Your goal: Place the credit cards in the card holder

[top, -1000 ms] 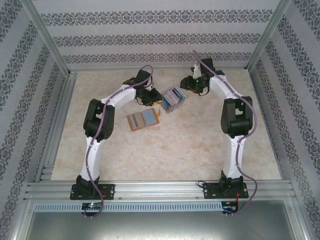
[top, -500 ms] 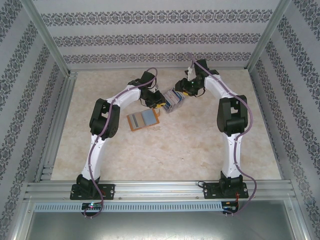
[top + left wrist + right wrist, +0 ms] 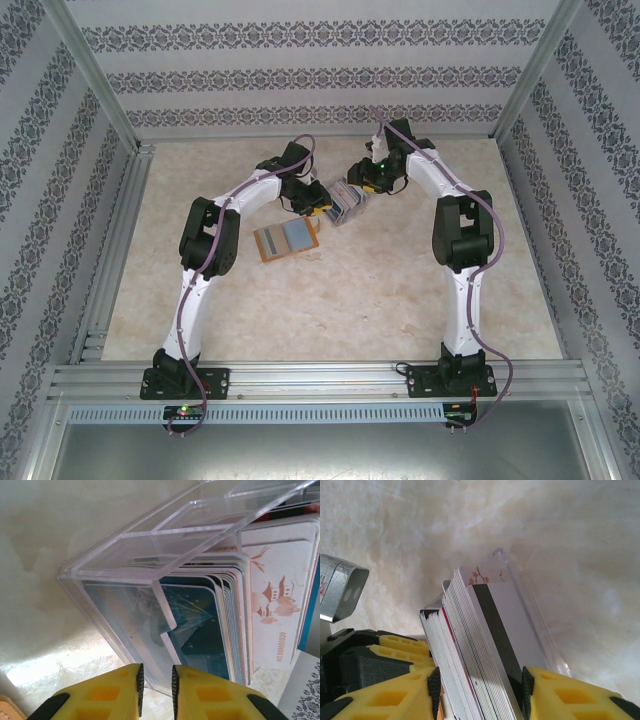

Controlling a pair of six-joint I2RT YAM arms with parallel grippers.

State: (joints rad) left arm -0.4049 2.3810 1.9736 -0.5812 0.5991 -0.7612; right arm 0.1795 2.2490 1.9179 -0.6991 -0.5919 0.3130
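— What am I looking at, surface-wise?
— I see the card box (image 3: 120, 610) as clear, glossy plastic; the credit cards (image 3: 490, 645) smooth, shiny plastic. Upper frame, the table (image 3: 545, 525) looks polished, marble-like. From overhead, the card holder (image 3: 286, 239) looks matt, leathery.

White arms (image 3: 250, 190), black joints (image 3: 205, 240), purple cables (image 3: 178, 330) (yellow fingers (image 3: 100, 697))

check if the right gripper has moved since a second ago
Yes. The right gripper has shifted left, closer to the open card holder, which stayed put, and is now part open over the credit cards.
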